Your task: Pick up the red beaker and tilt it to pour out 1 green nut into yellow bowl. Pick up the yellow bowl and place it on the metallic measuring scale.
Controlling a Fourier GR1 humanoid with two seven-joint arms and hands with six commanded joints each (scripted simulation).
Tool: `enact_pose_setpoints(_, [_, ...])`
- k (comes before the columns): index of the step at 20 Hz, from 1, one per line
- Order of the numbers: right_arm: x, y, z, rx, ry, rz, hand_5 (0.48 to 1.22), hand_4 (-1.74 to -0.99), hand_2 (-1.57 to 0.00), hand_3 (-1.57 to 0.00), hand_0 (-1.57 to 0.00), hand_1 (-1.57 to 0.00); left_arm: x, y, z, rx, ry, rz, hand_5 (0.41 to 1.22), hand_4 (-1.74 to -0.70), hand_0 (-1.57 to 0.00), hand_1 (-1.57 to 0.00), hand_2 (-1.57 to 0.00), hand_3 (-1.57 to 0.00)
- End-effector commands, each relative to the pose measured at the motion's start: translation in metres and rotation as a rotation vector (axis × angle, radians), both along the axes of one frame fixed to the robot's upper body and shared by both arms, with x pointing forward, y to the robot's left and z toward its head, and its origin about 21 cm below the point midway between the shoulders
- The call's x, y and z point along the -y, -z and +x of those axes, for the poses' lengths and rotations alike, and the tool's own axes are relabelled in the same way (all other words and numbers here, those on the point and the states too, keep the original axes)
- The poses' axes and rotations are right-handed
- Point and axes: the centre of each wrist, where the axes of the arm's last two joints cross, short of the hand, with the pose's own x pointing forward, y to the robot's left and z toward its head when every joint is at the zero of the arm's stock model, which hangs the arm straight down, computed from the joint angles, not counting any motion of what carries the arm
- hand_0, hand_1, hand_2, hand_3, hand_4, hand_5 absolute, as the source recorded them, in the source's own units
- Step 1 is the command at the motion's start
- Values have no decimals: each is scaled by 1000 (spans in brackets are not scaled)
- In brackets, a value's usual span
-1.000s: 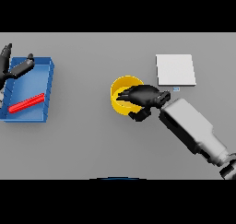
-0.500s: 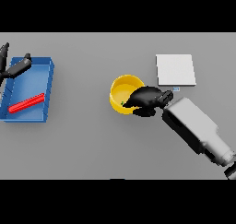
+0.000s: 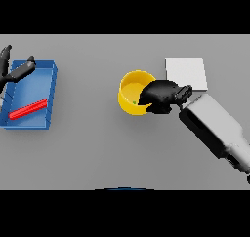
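The yellow bowl [image 3: 131, 88] sits mid-table with a small green nut [image 3: 134, 103] inside it. My right hand [image 3: 162, 94] reaches in from the right, its fingers curled over the bowl's right rim. Just behind that hand, to the right of the bowl, lies the pale square measuring scale [image 3: 185, 73]. The red beaker [image 3: 28, 109] lies on its side in the blue tray [image 3: 49, 92] at the far left. My left hand [image 3: 14, 72] hangs over the tray's far left corner with its fingers straight and holds nothing.
Grey tabletop runs between the tray and the bowl. My right forearm [image 3: 215, 128] slants across the table's right side toward the lower right.
My right hand and the yellow bowl have shifted a little to the right and away from me, toward the scale. The left hand has hardly moved.
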Motion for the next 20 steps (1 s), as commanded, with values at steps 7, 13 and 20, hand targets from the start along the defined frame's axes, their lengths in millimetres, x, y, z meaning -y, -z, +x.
enact_pose_setpoints(7, [10,-40,-5,70,79,-13,1219,-1720,-1557,-1248,-1567,-1567,0,0,-3,8,8,-11,723,-808,1,1,1,1])
enact_pose_setpoints(13, [27,-62,6,161,119,-20,1221,-1720,-1567,-1325,-1570,-1570,-4,-3,-5,12,-1,-6,741,-811,1,1,1,1])
enact_pose_setpoints(20, [74,-60,36,191,297,-15,1221,-1720,-1570,-1211,-1571,-1571,4,-11,-8,1,-19,11,750,-818,1,1,1,1])
